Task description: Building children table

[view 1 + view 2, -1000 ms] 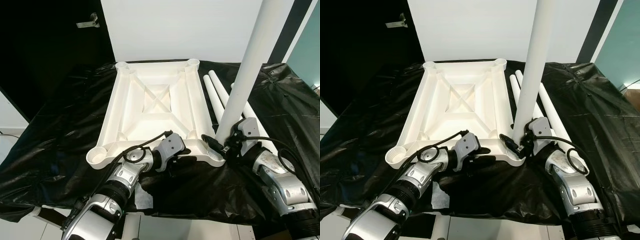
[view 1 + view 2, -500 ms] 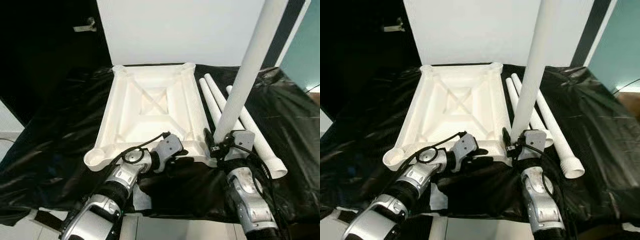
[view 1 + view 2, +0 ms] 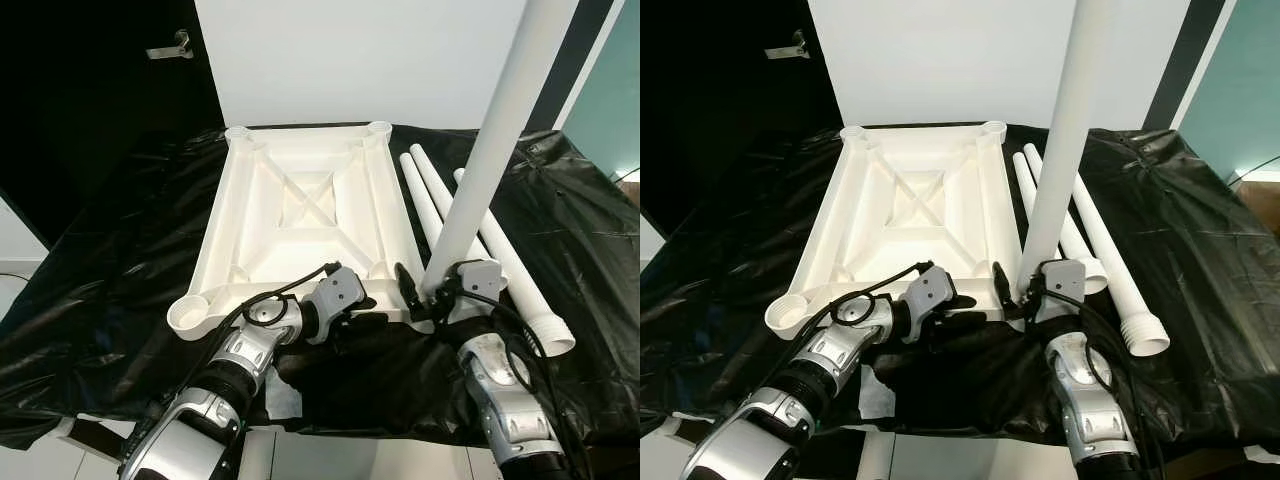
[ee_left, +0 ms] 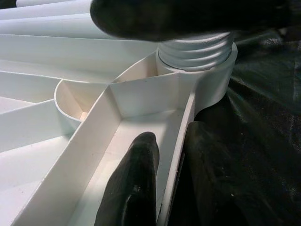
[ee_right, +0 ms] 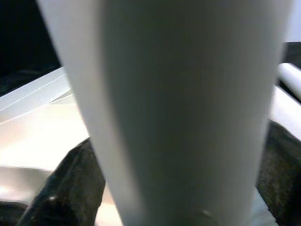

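Table top (image 3: 300, 215), white and ribbed, lay upside down on black sheeting (image 3: 120, 260); we counted four legs: three loose legs (image 3: 440, 200) beside its right edge, one upright leg (image 3: 480, 160) at its near right corner socket. Our right gripper (image 3: 428, 298) was open around that leg; our left gripper (image 4: 169, 179) pinched the near rim.

No legible text, labels, brand marks or numbers on any surface in any of the four views.
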`<state>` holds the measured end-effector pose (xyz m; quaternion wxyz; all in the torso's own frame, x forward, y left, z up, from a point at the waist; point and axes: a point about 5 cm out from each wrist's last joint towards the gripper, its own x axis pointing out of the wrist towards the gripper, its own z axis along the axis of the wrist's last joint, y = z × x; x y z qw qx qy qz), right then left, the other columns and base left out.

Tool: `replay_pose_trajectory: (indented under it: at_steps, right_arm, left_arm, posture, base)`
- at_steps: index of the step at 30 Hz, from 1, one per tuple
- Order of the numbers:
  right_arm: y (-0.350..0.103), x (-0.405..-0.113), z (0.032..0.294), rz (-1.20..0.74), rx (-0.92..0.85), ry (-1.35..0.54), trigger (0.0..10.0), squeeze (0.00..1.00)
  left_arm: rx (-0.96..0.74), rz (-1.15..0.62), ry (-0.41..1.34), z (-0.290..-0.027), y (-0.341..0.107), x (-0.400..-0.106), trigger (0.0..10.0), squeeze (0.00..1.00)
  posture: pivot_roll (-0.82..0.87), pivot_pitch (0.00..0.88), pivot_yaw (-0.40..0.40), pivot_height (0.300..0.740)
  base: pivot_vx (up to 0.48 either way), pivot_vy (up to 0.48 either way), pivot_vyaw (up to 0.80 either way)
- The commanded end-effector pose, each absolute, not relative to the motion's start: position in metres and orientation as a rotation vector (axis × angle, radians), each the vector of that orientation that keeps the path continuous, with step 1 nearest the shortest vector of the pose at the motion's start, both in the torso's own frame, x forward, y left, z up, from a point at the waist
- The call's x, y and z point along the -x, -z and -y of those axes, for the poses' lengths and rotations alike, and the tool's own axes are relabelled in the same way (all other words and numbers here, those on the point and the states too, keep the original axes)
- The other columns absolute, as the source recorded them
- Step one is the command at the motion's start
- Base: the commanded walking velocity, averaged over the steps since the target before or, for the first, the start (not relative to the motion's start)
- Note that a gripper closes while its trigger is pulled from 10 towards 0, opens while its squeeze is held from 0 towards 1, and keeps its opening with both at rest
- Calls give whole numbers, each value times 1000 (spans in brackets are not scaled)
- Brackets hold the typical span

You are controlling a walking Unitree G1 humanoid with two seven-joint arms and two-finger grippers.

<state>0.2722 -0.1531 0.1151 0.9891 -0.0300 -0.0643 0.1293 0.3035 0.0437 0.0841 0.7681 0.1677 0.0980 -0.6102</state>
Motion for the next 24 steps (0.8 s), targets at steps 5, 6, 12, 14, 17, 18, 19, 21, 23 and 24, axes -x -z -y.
replay_pose_trajectory:
  at_steps: [5, 6, 12, 14, 17, 18, 19, 21, 23, 24]
  right_arm:
    - [-140, -283, 178, 117, 134, -471, 10000, 0]
    - [-140, -283, 178, 117, 134, -471, 10000, 0]
    - [-151, -274, 184, 23, 256, -705, 0, 0]
    - [-150, -270, 185, -10, 253, -743, 0, 0]
    - [-147, -269, 184, -32, 254, -768, 0, 0]
    - [-139, -267, 182, -68, 249, -785, 0, 0]
    - [-136, -266, 181, -77, 245, -787, 0, 0]
    - [-135, -266, 180, -82, 241, -789, 0, 0]
    - [-132, -268, 179, -98, 198, -763, 0, 0]
    - [-132, -268, 179, -98, 198, -763, 0, 0]
  left_arm:
    - [-368, -425, 1407, -50, -44, -279, 10000, 0]
    - [-368, -425, 1407, -50, -44, -279, 10000, 0]
    - [-363, -411, 1401, -47, -46, -281, 10000, 0]
    - [-363, -413, 1398, -47, -45, -281, 10000, 0]
    - [-363, -415, 1397, -48, -45, -280, 10000, 0]
    - [-361, -416, 1398, -47, -44, -280, 10000, 0]
    - [-360, -416, 1398, -47, -44, -279, 10000, 0]
    - [-360, -416, 1398, -47, -44, -279, 10000, 0]
    - [-357, -414, 1399, -47, -44, -279, 10000, 0]
    - [-357, -414, 1399, -47, -44, -279, 10000, 0]
  posture:
    - [-68, 0, 12, 740]
    - [-68, 0, 12, 740]
    - [-77, 0, -3, 740]
    - [-77, 0, -3, 740]
    - [-78, 0, -3, 740]
    - [-76, 0, -3, 740]
    - [-75, 0, -3, 740]
    - [-75, 0, -3, 740]
    - [-71, 0, -2, 740]
    - [-71, 0, -2, 740]
  base:
    - [0, 0, 0]
    - [0, 0, 0]
    - [0, 0, 0]
    - [0, 0, 0]
    - [0, 0, 0]
    - [0, 0, 0]
    - [0, 0, 0]
    - [0, 0, 0]
    - [0, 0, 0]
    - [0, 0, 0]
